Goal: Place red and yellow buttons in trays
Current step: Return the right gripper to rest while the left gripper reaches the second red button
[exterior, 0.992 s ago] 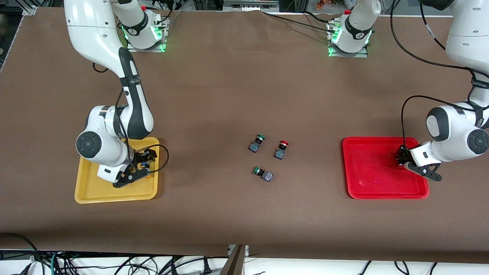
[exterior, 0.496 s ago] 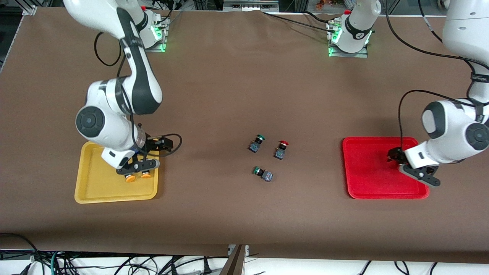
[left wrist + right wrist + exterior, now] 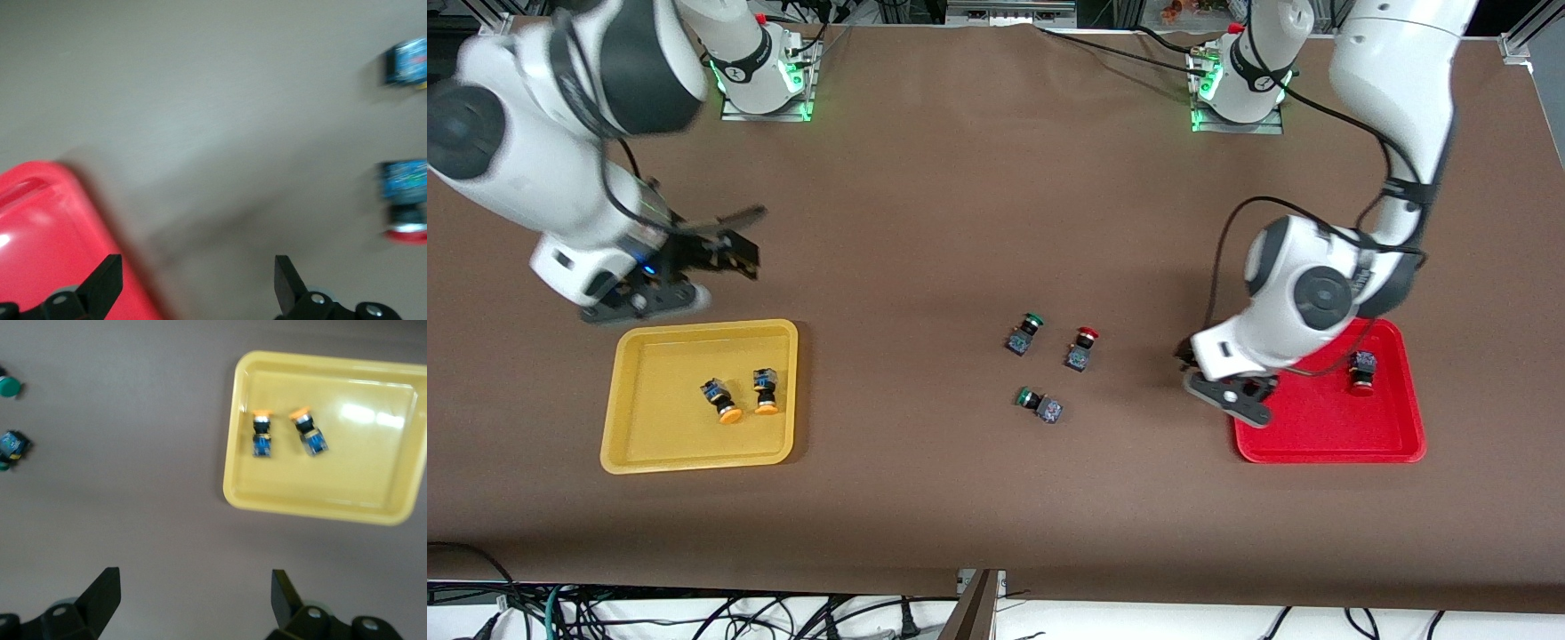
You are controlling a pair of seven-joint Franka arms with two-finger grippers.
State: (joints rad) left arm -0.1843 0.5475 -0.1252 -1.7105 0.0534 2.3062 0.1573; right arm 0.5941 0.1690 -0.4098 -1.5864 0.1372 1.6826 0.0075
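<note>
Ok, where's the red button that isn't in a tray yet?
The loose red button lies mid-table, beside one green button and farther from the front camera than the other green button.

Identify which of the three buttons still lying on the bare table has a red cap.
The red-capped button, nearest the red tray. The other two loose buttons have green caps.

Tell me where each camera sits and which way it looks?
Front view: high across the table, facing both arms; it shows the yellow tray, red tray, and both arms with the left end effector and right end effector.
Left wrist view: on the left arm, looking down past its open fingers at the red tray's corner and a red button.
Right wrist view: on the right arm, looking down past its open fingers at the yellow tray.
Shared: front and right wrist views both show two yellow buttons.
</note>
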